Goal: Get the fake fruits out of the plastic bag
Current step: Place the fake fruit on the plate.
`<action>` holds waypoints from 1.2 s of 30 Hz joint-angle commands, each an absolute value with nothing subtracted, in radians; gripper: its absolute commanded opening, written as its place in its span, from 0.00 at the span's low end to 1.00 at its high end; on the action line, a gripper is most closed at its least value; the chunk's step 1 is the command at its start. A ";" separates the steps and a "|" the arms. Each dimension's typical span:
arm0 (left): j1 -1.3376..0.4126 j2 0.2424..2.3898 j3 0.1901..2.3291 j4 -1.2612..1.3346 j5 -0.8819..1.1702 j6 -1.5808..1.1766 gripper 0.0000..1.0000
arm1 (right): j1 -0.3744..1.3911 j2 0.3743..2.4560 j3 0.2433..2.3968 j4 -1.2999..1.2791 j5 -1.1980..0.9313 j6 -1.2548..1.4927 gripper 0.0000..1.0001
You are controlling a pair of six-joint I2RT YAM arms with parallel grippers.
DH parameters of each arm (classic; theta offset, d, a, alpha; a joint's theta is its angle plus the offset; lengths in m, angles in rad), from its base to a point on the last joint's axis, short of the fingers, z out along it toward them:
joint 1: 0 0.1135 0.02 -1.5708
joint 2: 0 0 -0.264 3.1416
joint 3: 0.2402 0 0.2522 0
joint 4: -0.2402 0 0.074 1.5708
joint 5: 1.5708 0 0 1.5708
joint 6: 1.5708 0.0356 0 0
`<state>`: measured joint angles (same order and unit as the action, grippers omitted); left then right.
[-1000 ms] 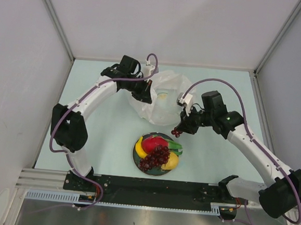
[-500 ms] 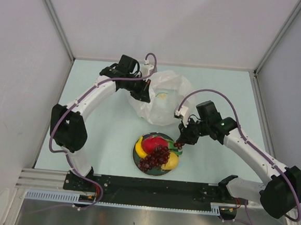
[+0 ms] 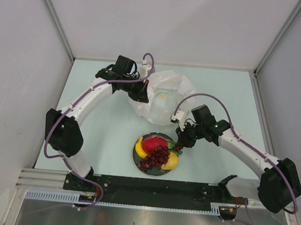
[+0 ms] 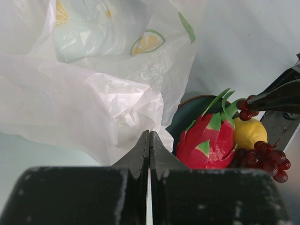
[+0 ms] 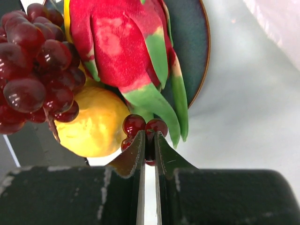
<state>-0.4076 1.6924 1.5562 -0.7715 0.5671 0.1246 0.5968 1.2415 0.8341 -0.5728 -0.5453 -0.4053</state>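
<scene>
The plastic bag (image 3: 163,97) lies crumpled at the table's middle back; it also shows in the left wrist view (image 4: 93,84). My left gripper (image 3: 142,92) is shut on its left edge (image 4: 149,139). A dark plate (image 3: 138,156) holds a banana (image 3: 139,147), a dragon fruit (image 3: 155,142), a lemon (image 3: 171,162) and a large grape bunch (image 3: 156,156). My right gripper (image 3: 180,143) is shut on a small grape cluster (image 5: 134,124) and holds it over the plate's right edge, beside the lemon (image 5: 93,124) and the dragon fruit's green tips (image 5: 157,101).
White walls enclose the table on the left, back and right. The plate (image 5: 190,42) sits just in front of the bag. The right gripper's fingers (image 4: 281,97) show at the right edge of the left wrist view, near the dragon fruit (image 4: 208,140).
My right gripper has carried the small grape cluster down, from beside the bag to the plate's right edge. The left arm has barely moved.
</scene>
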 commanded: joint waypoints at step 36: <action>-0.411 1.747 1.710 -0.744 0.540 0.146 0.00 | 0.356 1.229 1.045 -0.431 -0.362 -0.212 0.79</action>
<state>-0.4099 1.7363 1.6279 -0.7662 0.5518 0.1238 0.3851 1.2469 0.9920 -0.5179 -0.4698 -0.3252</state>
